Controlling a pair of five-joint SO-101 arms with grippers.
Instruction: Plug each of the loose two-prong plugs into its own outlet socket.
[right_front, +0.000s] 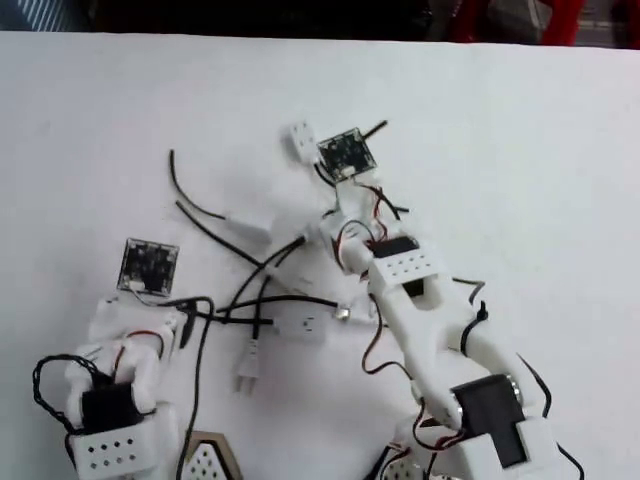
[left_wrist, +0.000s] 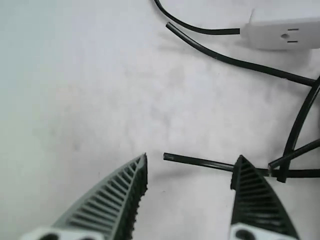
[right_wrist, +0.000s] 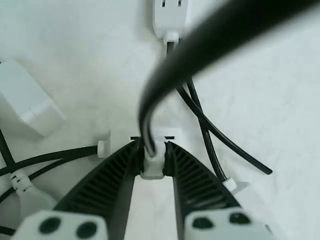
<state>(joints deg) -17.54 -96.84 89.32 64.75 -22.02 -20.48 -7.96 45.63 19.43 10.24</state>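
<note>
At the left, the left hand (left_wrist: 192, 160) is held wide open above the table (right_front: 520, 120) with nothing in it. A cut cable end (left_wrist: 172, 157) lies on the table below the gap between its fingers. To the right of that arm a loose two-prong plug (right_front: 247, 372) lies on the table, unplugged. Near it is a white outlet socket (right_front: 300, 325) whose slots are seen unoccupied.

Further right, the right hand (right_wrist: 152, 147) is closed on a white plug (right_wrist: 152, 167) — both fingers are clamped against its sides, and its black cable (right_wrist: 165, 85) arches up out of the grip. The plug is set nose-first against a second socket (right_wrist: 177, 134).

Insertion of this plug is judged to be the step in hand. Whether the prongs are fully seated cannot be told. A straight push along the prong axis is called for next, and the socket, which appears unfixed, may need to be kept from sliding. The loose plug would then be left for its own socket.

Several black cables are crossed beside the second socket, and a further corded socket (right_wrist: 170, 15) and a white block (right_wrist: 27, 107) lie close by — snagging is judged to be the main risk.
</note>
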